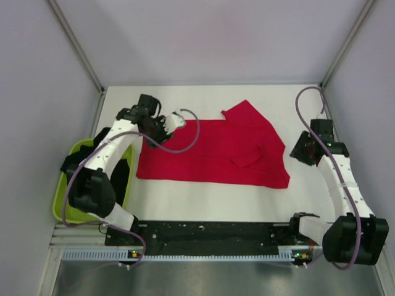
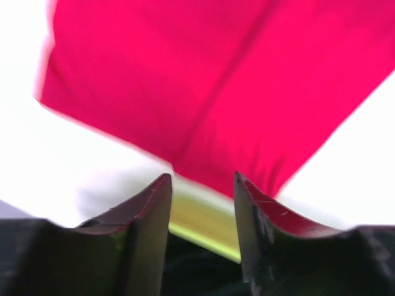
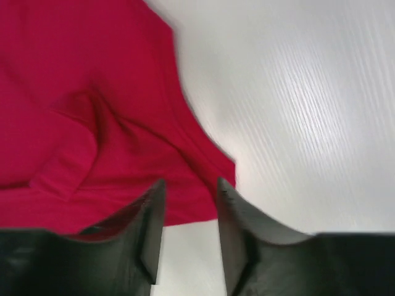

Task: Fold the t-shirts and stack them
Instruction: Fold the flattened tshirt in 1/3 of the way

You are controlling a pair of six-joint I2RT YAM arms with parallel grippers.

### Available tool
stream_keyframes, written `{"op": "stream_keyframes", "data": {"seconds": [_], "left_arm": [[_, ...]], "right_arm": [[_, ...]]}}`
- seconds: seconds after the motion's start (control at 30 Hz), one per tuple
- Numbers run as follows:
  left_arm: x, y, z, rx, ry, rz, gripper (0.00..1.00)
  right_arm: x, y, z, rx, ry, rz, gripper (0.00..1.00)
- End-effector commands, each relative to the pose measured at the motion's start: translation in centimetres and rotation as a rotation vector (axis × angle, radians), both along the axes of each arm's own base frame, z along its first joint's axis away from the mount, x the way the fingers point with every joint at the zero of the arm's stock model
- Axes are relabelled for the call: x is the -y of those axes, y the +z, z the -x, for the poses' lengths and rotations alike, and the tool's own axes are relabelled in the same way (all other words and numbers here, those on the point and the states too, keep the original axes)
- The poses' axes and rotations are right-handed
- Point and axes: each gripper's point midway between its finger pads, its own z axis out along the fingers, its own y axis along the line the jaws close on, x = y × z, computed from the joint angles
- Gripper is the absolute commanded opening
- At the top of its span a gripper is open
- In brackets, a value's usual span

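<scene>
A bright red t-shirt [image 1: 213,151] lies spread on the white table, folded roughly into a rectangle with a sleeve sticking up at the back right. It fills the top of the left wrist view [image 2: 210,86] and the left of the right wrist view [image 3: 92,111]. My left gripper [image 1: 162,127] is open and empty, just off the shirt's back left corner. My right gripper [image 1: 299,152] is open and empty, just right of the shirt's right edge. Black cloth [image 1: 121,172] lies in the tub at the left.
A lime-green plastic tub [image 1: 63,191] stands at the table's left edge beside the left arm; its rim shows between the left fingers [image 2: 203,225]. Grey walls close in the table at the back and both sides.
</scene>
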Motion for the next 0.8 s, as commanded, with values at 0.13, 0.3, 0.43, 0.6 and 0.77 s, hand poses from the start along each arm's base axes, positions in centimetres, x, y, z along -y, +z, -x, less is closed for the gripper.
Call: {"op": "stream_keyframes", "data": {"seconds": [0.13,0.3,0.43,0.6,0.77], "left_arm": [[24.9,3.2,2.4,0.053,-0.505,0.413,0.37],[33.6,0.8,1.9,0.035,-0.532,0.532,0.52],[36.9,-2.1,1.4,0.059,-0.57,0.464,0.52],[37.5,-4.7,0.6,0.112,-0.563,0.411,0.47],[36.9,-6.4,-0.1,0.13,-0.557,0.363,0.39]], "right_arm": [[-8.6,0.3,-5.3,0.187,0.243,-0.339,0.0],[-8.3,-4.7,-4.8,0.119,0.216,-0.335,0.0],[-8.3,-7.9,-3.8,0.008,0.214,-0.339,0.0],[-6.7,-10.2,-2.6,-0.064,0.131,-0.289,0.0],[-6.0,-10.6,-2.3,-0.079,0.114,-0.271,0.0]]}}
